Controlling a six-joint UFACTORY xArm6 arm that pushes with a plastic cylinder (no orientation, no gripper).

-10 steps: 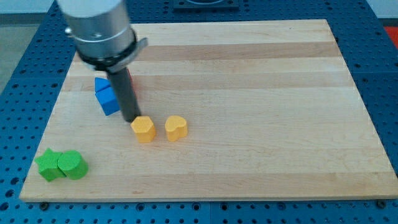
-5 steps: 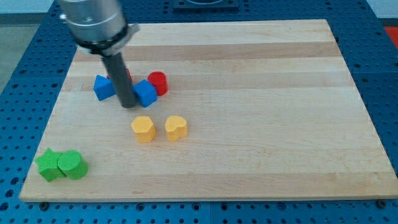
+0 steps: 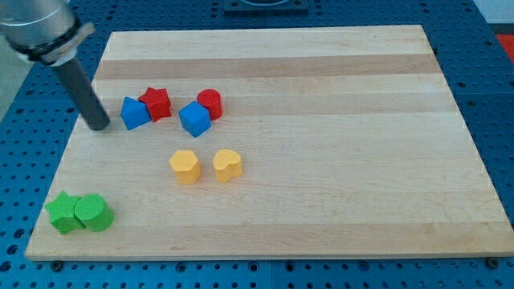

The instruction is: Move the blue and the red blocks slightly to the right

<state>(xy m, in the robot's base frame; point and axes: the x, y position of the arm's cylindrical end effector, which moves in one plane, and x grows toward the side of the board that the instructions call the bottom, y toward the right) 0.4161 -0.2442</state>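
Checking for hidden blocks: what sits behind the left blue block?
A red star-shaped block touches the left blue block at its upper right; the star's lower-left edge is covered. My tip stands left of both.

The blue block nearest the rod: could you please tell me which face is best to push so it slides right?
Press my tip against the left face of the blue block, coming from the view's left. The red star block touches its upper right, so both should slide right together.
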